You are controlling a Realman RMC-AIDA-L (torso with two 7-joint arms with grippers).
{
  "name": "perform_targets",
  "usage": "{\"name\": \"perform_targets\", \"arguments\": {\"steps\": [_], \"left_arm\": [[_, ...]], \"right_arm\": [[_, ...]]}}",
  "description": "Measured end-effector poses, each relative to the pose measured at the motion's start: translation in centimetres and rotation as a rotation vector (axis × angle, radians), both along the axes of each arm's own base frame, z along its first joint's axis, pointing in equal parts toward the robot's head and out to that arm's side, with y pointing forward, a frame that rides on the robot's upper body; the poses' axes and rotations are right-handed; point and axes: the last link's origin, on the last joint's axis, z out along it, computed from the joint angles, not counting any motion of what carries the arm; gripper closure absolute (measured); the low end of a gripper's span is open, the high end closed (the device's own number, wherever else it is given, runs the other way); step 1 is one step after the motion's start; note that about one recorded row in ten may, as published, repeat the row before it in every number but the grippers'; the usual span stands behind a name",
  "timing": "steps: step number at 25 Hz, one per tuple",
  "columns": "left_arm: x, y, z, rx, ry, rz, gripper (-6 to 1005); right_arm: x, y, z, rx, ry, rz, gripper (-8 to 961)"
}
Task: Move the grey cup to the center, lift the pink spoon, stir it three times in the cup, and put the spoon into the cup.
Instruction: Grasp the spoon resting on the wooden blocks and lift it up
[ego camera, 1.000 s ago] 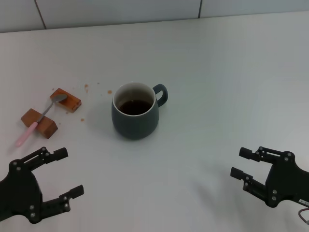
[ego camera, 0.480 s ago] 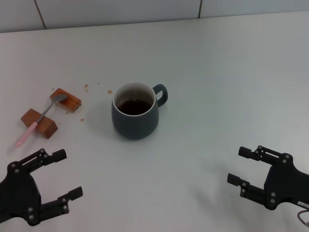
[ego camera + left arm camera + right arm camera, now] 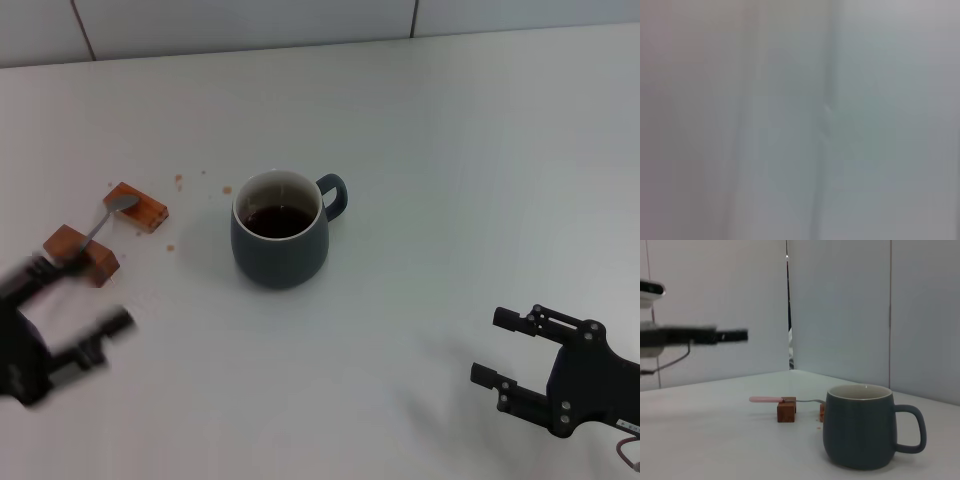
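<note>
The grey cup [image 3: 280,245] stands upright on the white table, handle to the right, with dark liquid inside; it also shows in the right wrist view [image 3: 860,432]. The pink spoon [image 3: 100,225] lies across two brown blocks left of the cup, its bowl on the far block; the right wrist view shows its pink handle [image 3: 765,399]. My left gripper [image 3: 72,302] is open and blurred by motion, just in front of the near block and over the spoon's handle end. It also shows in the right wrist view [image 3: 735,335]. My right gripper [image 3: 490,347] is open and empty at the front right, far from the cup.
Two brown blocks [image 3: 137,207] [image 3: 85,258] hold the spoon up off the table. Small brown crumbs [image 3: 180,180] lie between the blocks and the cup. A tiled wall runs along the table's far edge. The left wrist view is a blur.
My left gripper has moved quickly up and away from the front edge toward the near block and the spoon's handle. The right gripper has opened wider. Cup and spoon have not moved.
</note>
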Motion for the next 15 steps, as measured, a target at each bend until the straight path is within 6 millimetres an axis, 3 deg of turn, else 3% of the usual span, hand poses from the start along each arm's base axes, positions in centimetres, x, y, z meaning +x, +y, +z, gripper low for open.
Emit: {"name": "perform_targets", "arguments": {"steps": [2,3,4,11,15], "left_arm": [[0.0,0.6,1.5,0.017,-0.192,0.119,189],[-0.2,0.9,2.8,0.004,-0.372,0.228,189],[-0.2,0.9,2.8,0.004,-0.372,0.228,189],[-3.4,1.5,5.6,-0.177,-0.891,0.607,189],[-4.9,1.4,5.3,-0.254,-0.987,0.757,189]], "right_arm": [[0.0,0.0,0.0,0.000,0.000,0.000,273],[0.0,0.0,0.0,0.000,0.000,0.000,273],[0.0,0.0,0.0,0.000,0.000,0.000,273],[-0.1,0.2,0.0,0.001,0.002,0.005,272],[-0.2,0.3,0.1,0.000,0.002,0.011,272]]}}
